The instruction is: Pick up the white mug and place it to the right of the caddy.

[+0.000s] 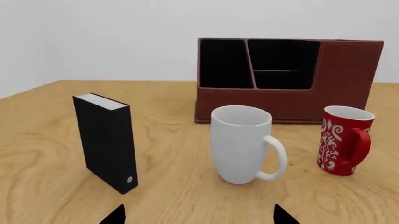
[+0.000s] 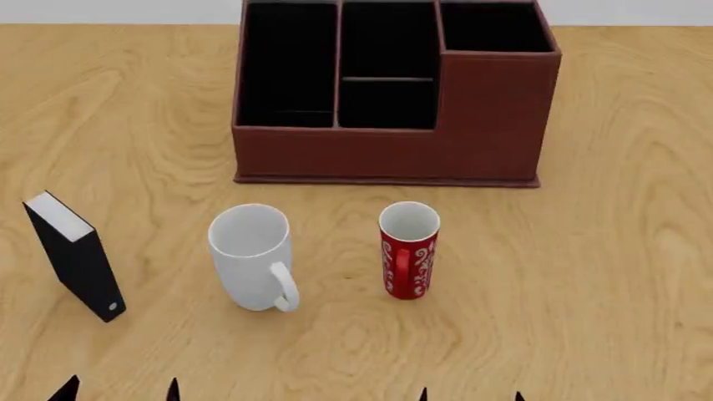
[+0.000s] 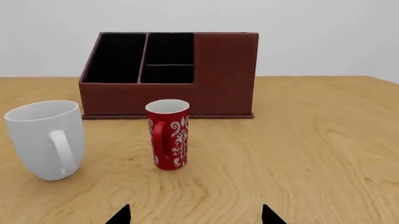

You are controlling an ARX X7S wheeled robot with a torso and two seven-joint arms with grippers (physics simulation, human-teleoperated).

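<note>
The white mug point(image 2: 250, 255) stands upright on the wooden table, handle toward me, in front of the caddy point(image 2: 490, 125). It shows in the left wrist view as the white mug point(image 1: 242, 143) and in the right wrist view as the white mug point(image 3: 45, 138). The reddish-brown caddy point(image 1: 343, 79) point(image 3: 224, 70) has black-lined compartments. My left gripper point(image 2: 119, 390) is open at the near edge, short of the mug, nothing between its fingertips. My right gripper point(image 2: 470, 395) is open too, near the front edge. Left gripper point(image 1: 198, 215) and right gripper point(image 3: 195, 215) show only black tips.
A red mug point(image 2: 409, 249) with white swirls stands just right of the white mug, also red mug point(image 1: 344, 140) point(image 3: 168, 134). A small black book-like box point(image 2: 76, 255) point(image 1: 106, 140) stands upright at the left. Bare table point(image 2: 624, 251) lies right of the caddy.
</note>
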